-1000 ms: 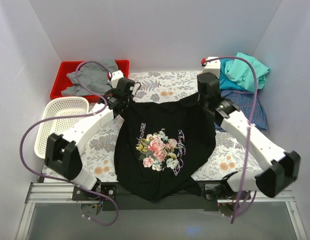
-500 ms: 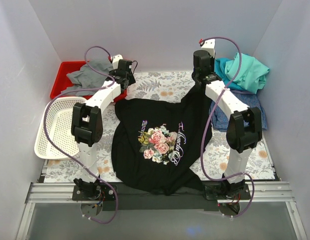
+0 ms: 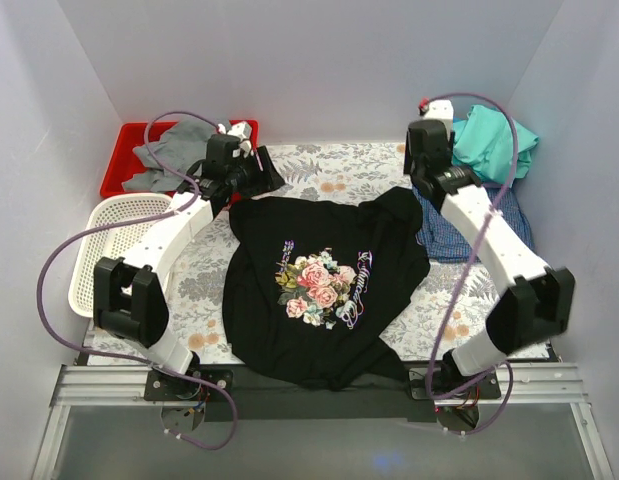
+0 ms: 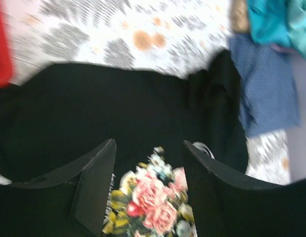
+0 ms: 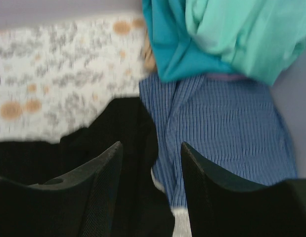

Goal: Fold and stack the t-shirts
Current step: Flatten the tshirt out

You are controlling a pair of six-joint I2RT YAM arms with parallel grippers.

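Observation:
The black t-shirt with the pink-rose print lies spread on the table, collar end toward the back; its right shoulder is bunched. My left gripper hovers above the shirt's back left corner, open and empty. In the left wrist view, the gripper frames the rose print below. My right gripper hangs open over the shirt's back right corner. Under it lie the black cloth and a blue-checked shirt. Teal and mint-green shirts lie beyond.
A red bin holding grey cloth stands at the back left, with a white mesh basket in front of it. The teal and mint pile fills the back right corner. A floral cloth covers the table.
Both grippers were shut on the shirt's top corners, carried them toward the back, then opened. The shirt now lies flat and both grippers have let go of it.

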